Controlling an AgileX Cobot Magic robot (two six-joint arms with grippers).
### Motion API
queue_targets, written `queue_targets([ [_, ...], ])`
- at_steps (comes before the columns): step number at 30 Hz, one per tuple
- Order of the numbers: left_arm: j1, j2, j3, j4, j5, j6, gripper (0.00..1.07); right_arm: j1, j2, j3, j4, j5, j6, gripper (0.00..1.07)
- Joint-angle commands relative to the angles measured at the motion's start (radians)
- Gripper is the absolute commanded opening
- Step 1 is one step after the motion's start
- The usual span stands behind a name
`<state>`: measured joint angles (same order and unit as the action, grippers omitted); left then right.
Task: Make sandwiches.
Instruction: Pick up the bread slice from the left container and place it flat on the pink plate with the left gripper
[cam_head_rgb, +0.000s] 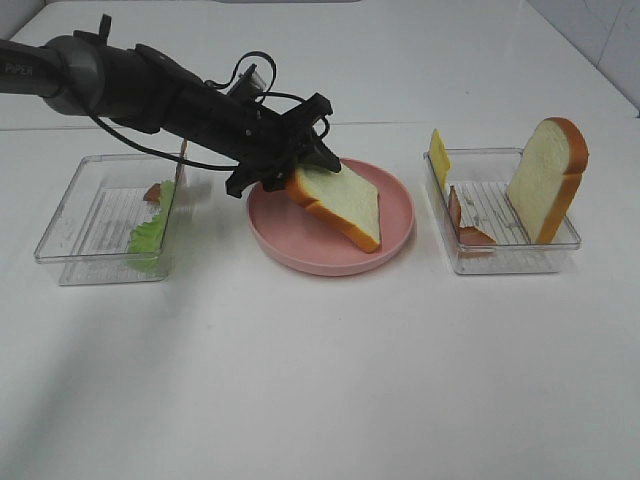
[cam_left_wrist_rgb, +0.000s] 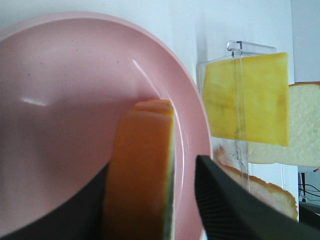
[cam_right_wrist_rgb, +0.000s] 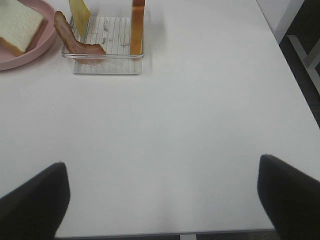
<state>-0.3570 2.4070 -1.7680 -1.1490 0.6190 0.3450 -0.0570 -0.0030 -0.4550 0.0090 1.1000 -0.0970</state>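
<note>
A white bread slice (cam_head_rgb: 340, 200) with an orange-brown crust lies tilted in the pink plate (cam_head_rgb: 300, 262), its far left end raised. My left gripper (cam_head_rgb: 300, 170) is at that raised end. In the left wrist view the crust (cam_left_wrist_rgb: 140, 170) stands between the fingers of the left gripper (cam_left_wrist_rgb: 152, 165). One finger touches it and the other finger (cam_left_wrist_rgb: 230, 200) stands apart, so the jaws are open around it. My right gripper (cam_right_wrist_rgb: 162, 200) is open and empty over bare table. It does not show in the exterior high view.
The right clear tray (cam_head_rgb: 510, 262) holds a yellow cheese square (cam_head_rgb: 438, 152), a bacon strip (cam_head_rgb: 465, 225) and a second bread slice (cam_head_rgb: 545, 180) standing upright. The left clear tray (cam_head_rgb: 70, 240) holds a green lettuce leaf (cam_head_rgb: 150, 232) and a bacon piece (cam_head_rgb: 153, 192).
</note>
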Motion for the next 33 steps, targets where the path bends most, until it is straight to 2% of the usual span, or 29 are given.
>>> queue_targets([
  [1,-0.01,0.001,-0.009,0.011,0.0,-0.02,0.58,-0.008,-0.031,0.002,-0.009,-0.002,-0.007,0.99],
  [2,-0.015,0.001,-0.02,0.051,0.003,-0.02,0.59,-0.008,-0.031,0.002,-0.009,-0.002,-0.007,0.99],
  [3,-0.015,0.001,-0.02,0.051,0.003,-0.02,0.59,-0.008,-0.031,0.002,-0.009,-0.002,-0.007,0.99],
  [5,-0.031,0.001,-0.053,0.144,0.007,-0.09,0.59,-0.008,-0.031,0.002,-0.009,-0.002,-0.007,0.99],
  [6,-0.031,0.001,-0.053,0.144,0.007,-0.09,0.59,-0.008,-0.031,0.002,-0.009,-0.002,-0.007,0.99],
  [7,-0.044,0.001,-0.087,0.243,0.014,-0.172,0.59,-0.008,-0.031,0.002,-0.009,-0.002,-0.007,0.99],
  [8,-0.044,0.001,-0.087,0.243,0.014,-0.172,0.59,-0.008,-0.031,0.002,-0.009,-0.002,-0.007,0.99],
  [9,-0.06,0.001,-0.135,0.373,0.035,-0.269,0.59,-0.008,-0.031,0.002,-0.009,-0.002,-0.007,0.99],
  [10,-0.071,0.001,-0.16,0.453,0.049,-0.322,0.6,-0.008,-0.031,0.002,-0.009,-0.002,-0.007,0.99],
  [11,-0.071,0.001,-0.16,0.453,0.049,-0.322,0.6,-0.008,-0.031,0.002,-0.009,-0.002,-0.007,0.99],
  [12,-0.091,0.001,-0.207,0.612,0.078,-0.424,0.64,-0.008,-0.031,0.002,-0.009,-0.002,-0.007,0.99],
  [13,-0.114,0.001,-0.255,0.756,0.107,-0.5,0.69,-0.008,-0.031,0.002,-0.009,-0.002,-0.007,0.99],
  [16,-0.125,0.001,-0.274,0.805,0.12,-0.521,0.71,-0.008,-0.031,0.002,-0.009,-0.002,-0.007,0.99],
  [17,-0.142,0.001,-0.308,0.899,0.147,-0.558,0.75,-0.008,-0.031,0.002,-0.009,-0.002,-0.007,0.99],
  [18,-0.148,0.001,-0.325,0.936,0.162,-0.572,0.76,-0.008,-0.031,0.002,-0.009,-0.002,-0.007,0.99],
  [19,-0.148,0.001,-0.325,0.936,0.162,-0.572,0.76,-0.008,-0.031,0.002,-0.009,-0.002,-0.007,0.99],
  [20,-0.152,0.001,-0.349,0.976,0.189,-0.593,0.77,-0.008,-0.031,0.002,-0.009,-0.002,-0.007,0.99],
  [22,-0.152,0.001,-0.356,0.978,0.205,-0.595,0.77,-0.008,-0.031,0.002,-0.009,-0.002,-0.007,0.99],
  [26,-0.152,0.001,-0.356,0.985,0.233,-0.592,0.79,-0.008,-0.031,0.002,-0.009,-0.002,-0.007,0.99],
  [28,-0.152,0.001,-0.358,0.995,0.284,-0.548,0.84,-0.008,-0.031,0.002,-0.009,-0.002,-0.007,0.99],
  [29,-0.152,0.001,-0.358,0.995,0.284,-0.548,0.84,-0.008,-0.031,0.002,-0.009,-0.002,-0.007,0.99],
  [30,-0.152,0.001,-0.358,0.995,0.316,-0.512,0.87,-0.008,-0.031,0.002,-0.009,-0.002,-0.007,0.99],
  [33,-0.152,-0.001,-0.368,1.006,0.361,-0.502,0.91,-0.008,-0.031,0.002,-0.009,-0.002,-0.007,0.99],
])
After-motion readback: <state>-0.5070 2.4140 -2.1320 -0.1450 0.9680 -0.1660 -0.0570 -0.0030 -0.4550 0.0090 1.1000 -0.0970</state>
